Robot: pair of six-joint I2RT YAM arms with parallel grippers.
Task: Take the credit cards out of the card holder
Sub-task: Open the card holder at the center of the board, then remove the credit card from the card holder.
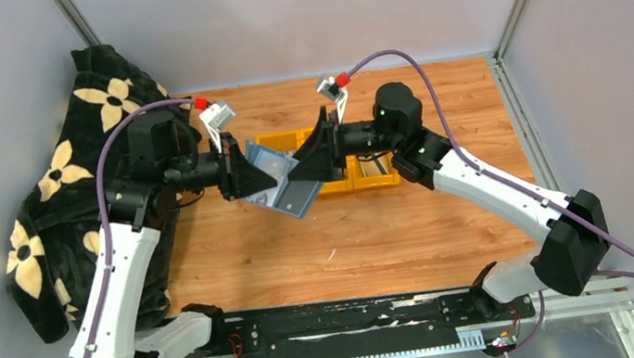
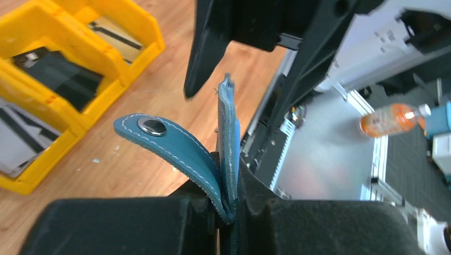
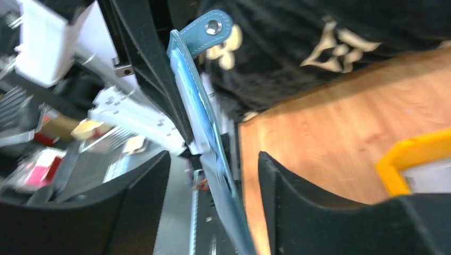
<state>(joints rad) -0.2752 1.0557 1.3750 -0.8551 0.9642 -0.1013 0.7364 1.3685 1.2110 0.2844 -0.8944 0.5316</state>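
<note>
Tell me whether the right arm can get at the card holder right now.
Probably yes: the right gripper, open, straddles the card holder, clamped in the left gripper; nothing sits between.

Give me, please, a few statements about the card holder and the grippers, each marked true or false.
1. The left gripper clamps the card holder. True.
2. The card holder lies flat on the table. False: it is held up in the air above it.
3. The strap tab is snapped shut. False: it curls loose, away from the holder.
4. The right gripper stands open, a finger on either side of the holder. True.
</note>
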